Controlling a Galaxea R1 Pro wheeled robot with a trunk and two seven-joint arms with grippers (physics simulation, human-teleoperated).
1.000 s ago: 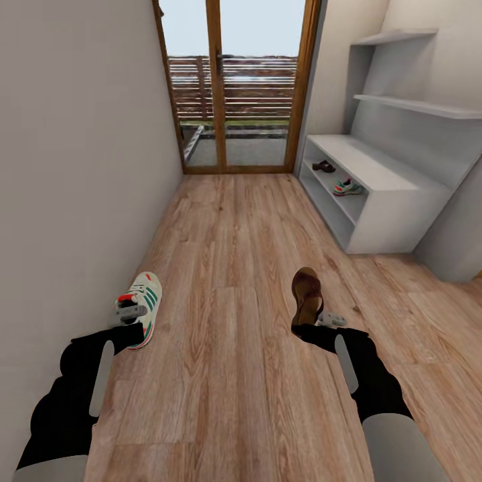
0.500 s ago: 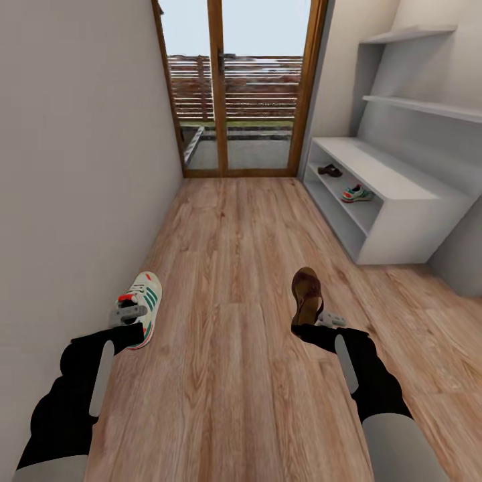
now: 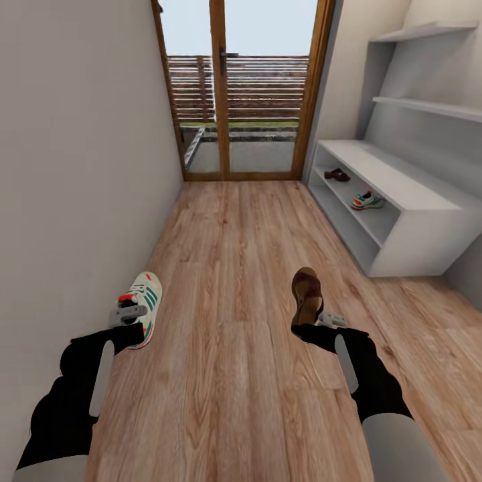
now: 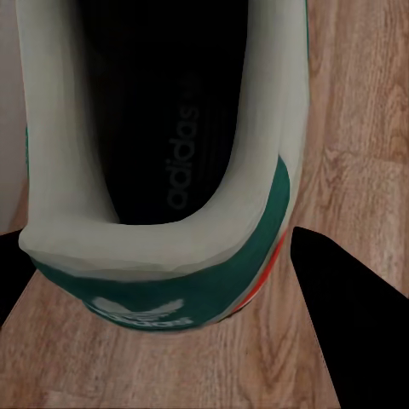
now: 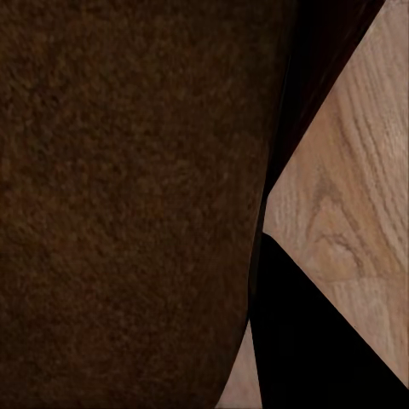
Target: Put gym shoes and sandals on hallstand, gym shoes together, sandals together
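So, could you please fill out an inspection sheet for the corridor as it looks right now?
Surface: corridor floor, light wood planks.
Job's things: one gym shoe at the left gripper, one sandal at the right gripper; a second gym shoe and a second sandal sit apart on the hallstand, lower shelf.
Clutter: nothing seen.
Grippers: left shut on the gym shoe at its heel; right shut on the sandal.
Cables: nothing seen.
Surroundings: glass doors at the corridor's end, plain wall on the left.
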